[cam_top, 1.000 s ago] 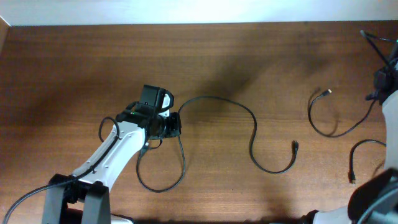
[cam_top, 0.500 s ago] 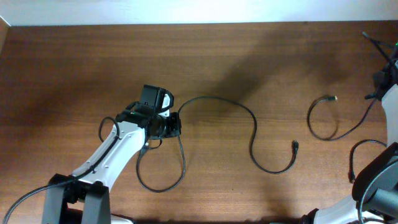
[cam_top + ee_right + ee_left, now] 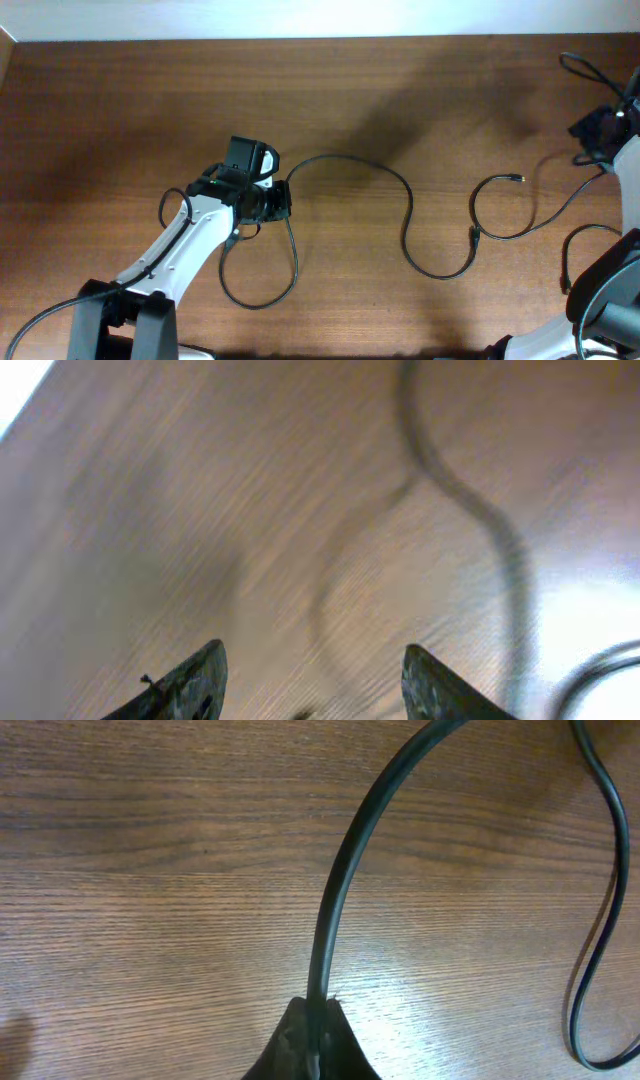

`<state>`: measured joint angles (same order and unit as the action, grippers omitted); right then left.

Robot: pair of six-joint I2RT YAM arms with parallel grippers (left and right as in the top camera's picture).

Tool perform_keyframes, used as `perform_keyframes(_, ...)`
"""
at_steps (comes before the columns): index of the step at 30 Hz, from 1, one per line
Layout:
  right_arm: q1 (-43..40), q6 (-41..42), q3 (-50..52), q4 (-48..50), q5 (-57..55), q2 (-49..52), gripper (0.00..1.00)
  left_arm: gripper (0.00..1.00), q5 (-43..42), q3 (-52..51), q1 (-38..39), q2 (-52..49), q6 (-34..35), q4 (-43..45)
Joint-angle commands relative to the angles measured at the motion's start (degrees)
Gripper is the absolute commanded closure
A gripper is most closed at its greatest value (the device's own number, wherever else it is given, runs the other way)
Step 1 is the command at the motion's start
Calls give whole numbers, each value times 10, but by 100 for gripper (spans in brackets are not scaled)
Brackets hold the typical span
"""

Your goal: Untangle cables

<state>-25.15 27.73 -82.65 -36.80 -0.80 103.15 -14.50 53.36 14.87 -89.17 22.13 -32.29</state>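
My left gripper (image 3: 278, 200) is shut on a long black cable (image 3: 408, 205), seen up close as the cable (image 3: 345, 870) pinched between the tips of the left gripper (image 3: 318, 1025). That cable loops below the arm and ends in a plug (image 3: 474, 236). A second cable (image 3: 480, 215) curls at the right, its metal-tipped plug (image 3: 518, 178) free. A third cable (image 3: 567, 262) lies near the right edge. My right gripper (image 3: 590, 132) is at the far right; in its wrist view the right gripper (image 3: 315, 678) stands open over the wood, a blurred cable (image 3: 470, 500) ahead.
Thick black arm wires (image 3: 580, 68) loop at the top right corner. The brown wooden table (image 3: 120, 110) has a white wall along its far edge. The left arm's base (image 3: 130, 315) fills the bottom left.
The right gripper opened and let go of the second cable. That cable's loop and plug slid left and down, toward the long cable's plug. The left gripper stayed put.
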Motion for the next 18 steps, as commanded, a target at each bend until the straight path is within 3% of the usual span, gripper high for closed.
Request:
perform_keyframes(1, 1, -95, -10, -11, 225, 0, 49, 100, 5, -1, 1, -4, 1, -7)
perform_keyframes(4, 17, -147, -10, -45, 304, 0, 51, 100, 10, -1, 1, -4, 1, -12)
perform_keyframes(10, 102, -187, -10, -122, 319, 0, 51, 100, 10, -1, 1, -4, 1, -10)
perform_keyframes(16, 218, -73, -10, -174, 341, 0, 51, 100, -15, 0, 1, 1, -2, -9)
perform_keyframes(18, 262, -37, -10, -171, 366, 0, 51, 100, -73, 0, 1, 10, -70, 9)
